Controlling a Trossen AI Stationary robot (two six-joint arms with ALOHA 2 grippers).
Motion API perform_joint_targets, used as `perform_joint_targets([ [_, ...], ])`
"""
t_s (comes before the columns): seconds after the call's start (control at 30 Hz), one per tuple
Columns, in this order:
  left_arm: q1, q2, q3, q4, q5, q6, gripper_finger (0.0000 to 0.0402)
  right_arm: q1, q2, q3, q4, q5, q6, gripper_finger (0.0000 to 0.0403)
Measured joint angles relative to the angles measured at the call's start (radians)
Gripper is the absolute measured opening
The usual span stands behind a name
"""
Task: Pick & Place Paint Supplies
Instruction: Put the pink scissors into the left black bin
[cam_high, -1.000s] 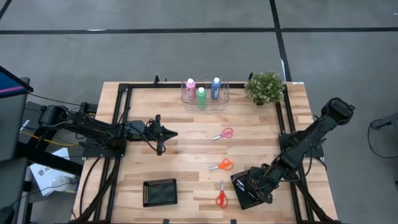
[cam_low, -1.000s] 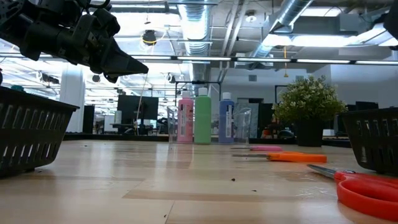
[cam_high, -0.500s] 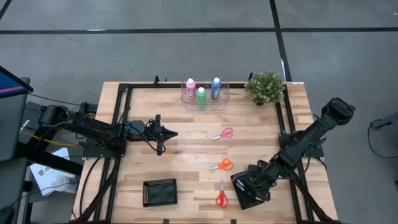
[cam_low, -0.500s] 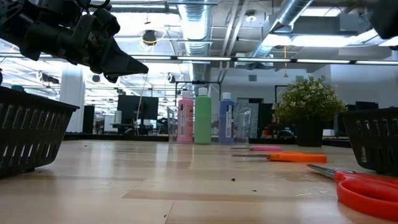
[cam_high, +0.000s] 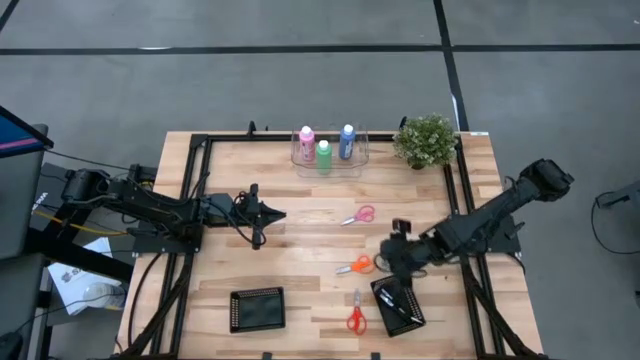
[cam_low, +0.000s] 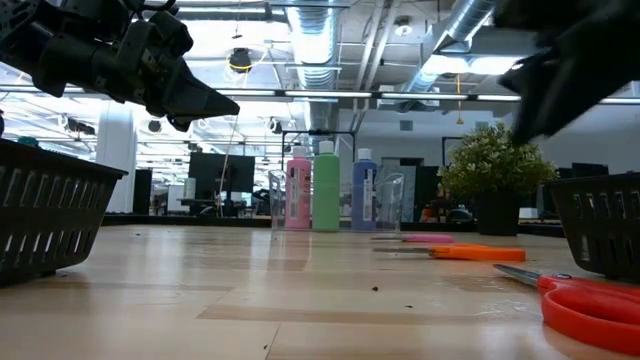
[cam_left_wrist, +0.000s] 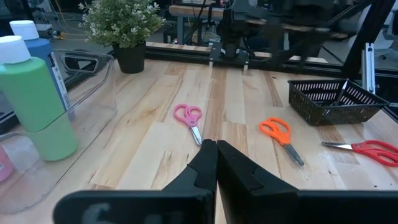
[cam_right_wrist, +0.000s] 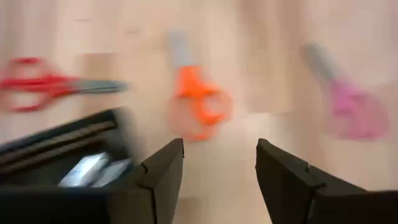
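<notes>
Pink (cam_high: 306, 137), green (cam_high: 324, 153) and blue (cam_high: 347, 138) paint bottles with white caps stand upright in a clear tray (cam_high: 352, 160) at the table's far edge. Thin dark brushes (cam_high: 399, 303) lie in the black basket (cam_high: 382, 293) near the front right. My right gripper (cam_high: 384, 262) hangs open and empty above the table between that basket and the orange scissors (cam_high: 356, 265). In the right wrist view my right gripper (cam_right_wrist: 221, 168) shows a wide gap. My left gripper (cam_high: 276, 214) is shut and holds nothing, above the table left of centre.
Pink scissors (cam_high: 358, 215) lie mid-table and red scissors (cam_high: 355, 315) near the front edge. A second black basket (cam_high: 257, 309) stands front left. A potted plant (cam_high: 426, 140) is at the far right. Bare wood lies between my left gripper and the scissors.
My right gripper has risen out of the front-right basket and swung toward the table's left and far side, rolling as it went. It now hangs beside the orange scissors. The brushes stay in the basket.
</notes>
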Motion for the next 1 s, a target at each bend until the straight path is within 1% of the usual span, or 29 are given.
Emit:
perform_joint_targets([
  [0.07,0.0,0.0,0.0,0.0,0.0,0.0,0.0,-0.066,0.0,-0.011,-0.002,0.031,-0.072,0.0183],
  [0.23,0.0,0.0,0.0,0.0,0.0,0.0,0.0,-0.25,0.038,-0.02,0.001,0.029,-0.229,0.0195],
  [0.37,0.0,0.0,0.0,0.0,0.0,0.0,0.0,-0.374,0.114,-0.02,0.051,-0.043,-0.393,0.0205],
  [0.53,0.0,0.0,0.0,0.0,0.0,0.0,0.0,-0.489,0.226,-0.021,0.164,-0.13,-0.551,0.0202],
  [0.73,0.0,0.0,0.0,0.002,0.0,0.001,0.0,-0.586,0.309,-0.021,0.197,-0.23,-0.635,0.0196],
  [0.93,0.015,0.0,0.0,0.003,0.001,0.027,0.0,-0.622,0.362,-0.015,0.198,-0.254,-0.683,0.0194],
  [1.0,0.025,0.0,0.0,0.003,0.0,0.027,0.0,-0.627,0.372,-0.014,0.19,-0.268,-0.684,0.0186],
])
